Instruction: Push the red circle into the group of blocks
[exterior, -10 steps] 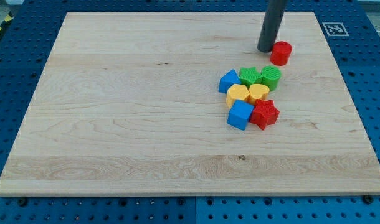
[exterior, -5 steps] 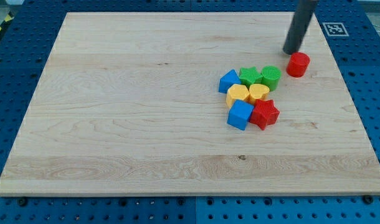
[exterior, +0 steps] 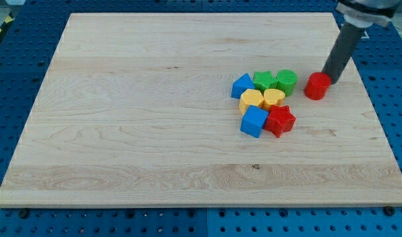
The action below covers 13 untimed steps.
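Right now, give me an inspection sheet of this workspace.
Surface: wooden board, lying on a blue perforated table.
Job's things: red circle sits apart from the group, at its right; gap to the green circle.
Group: blue triangle-like block, green star, two yellow blocks, blue cube, red star, packed together.
Clutter: nothing seen.
Grippers: none; my tip is at the red circle's upper right edge.
Cables: nothing seen.
Surroundings: marker tag at the board's top right corner.
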Motion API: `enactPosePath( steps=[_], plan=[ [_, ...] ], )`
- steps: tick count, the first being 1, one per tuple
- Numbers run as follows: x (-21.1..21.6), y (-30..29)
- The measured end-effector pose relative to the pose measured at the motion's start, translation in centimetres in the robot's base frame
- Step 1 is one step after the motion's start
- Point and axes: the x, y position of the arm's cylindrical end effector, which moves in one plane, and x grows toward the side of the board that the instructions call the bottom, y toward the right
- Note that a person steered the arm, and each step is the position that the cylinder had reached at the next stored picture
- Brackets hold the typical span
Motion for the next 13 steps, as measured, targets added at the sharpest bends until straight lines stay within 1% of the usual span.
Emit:
enactPosePath(
  steps=[1, 2, 3, 6, 7, 8, 9, 10, 11, 12, 13],
  plan=[
    [1.5, -1.9],
    [0.4, -0.2],
    [0.1, 1.3],
    [4.8, 0.3],
    [4.1, 0.7],
    [1.8, 1.2],
    [1.0, -0.2],
    [2.4, -3.3],
    [4.6, -4.3],
    [4.0, -3.0],
    [0.7, 0.4]
  ],
)
